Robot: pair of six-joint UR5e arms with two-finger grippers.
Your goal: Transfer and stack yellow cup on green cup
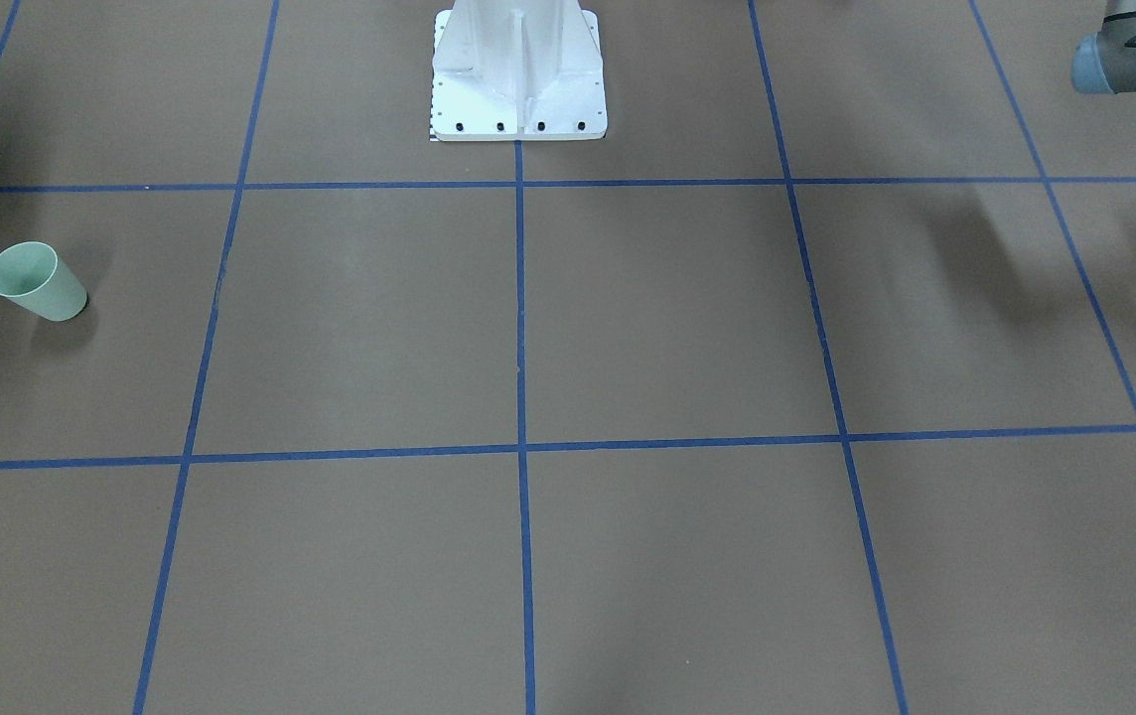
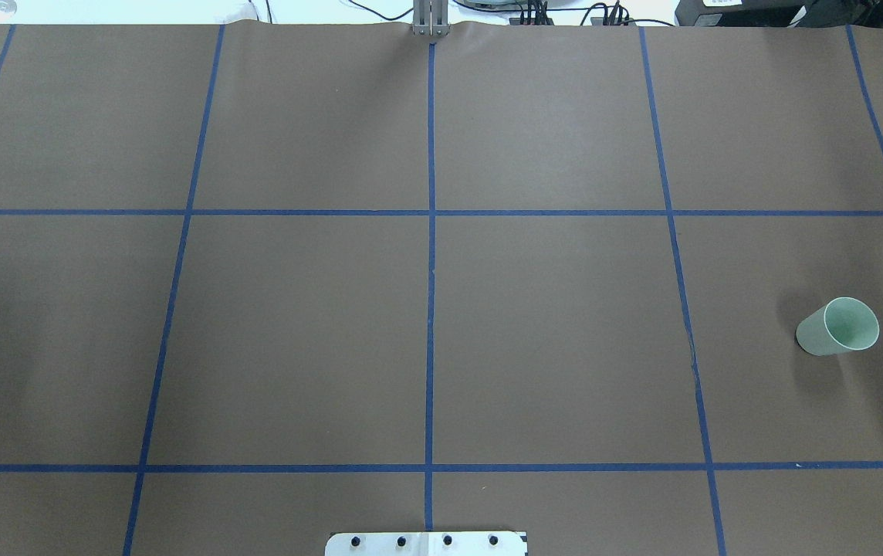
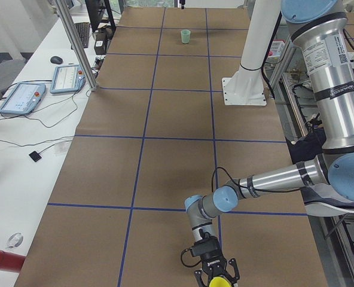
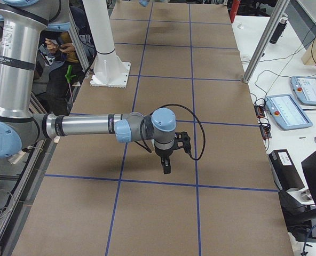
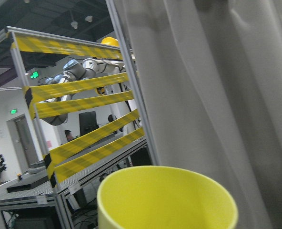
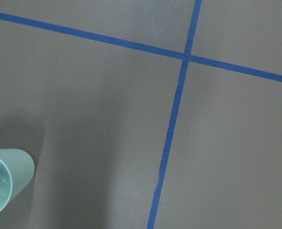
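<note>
The green cup (image 2: 839,327) stands upright on the brown table on my right side; it also shows in the front view (image 1: 37,283), far off in the left side view (image 3: 185,36), and at the right wrist view's lower left edge (image 6: 3,183). The yellow cup (image 5: 167,198) fills the bottom of the left wrist view, rim up; a bit of yellow shows at my left gripper (image 3: 216,276) at the table's left end. My left gripper holds the yellow cup. My right gripper (image 4: 166,166) points down above the table; it is open and empty.
The white robot base (image 1: 518,74) stands at the table's middle rear edge. Blue tape lines (image 2: 431,270) divide the brown table into squares. Tablets and cables (image 3: 21,98) lie on the side bench. A metal post (image 3: 75,45) stands at the table's far edge.
</note>
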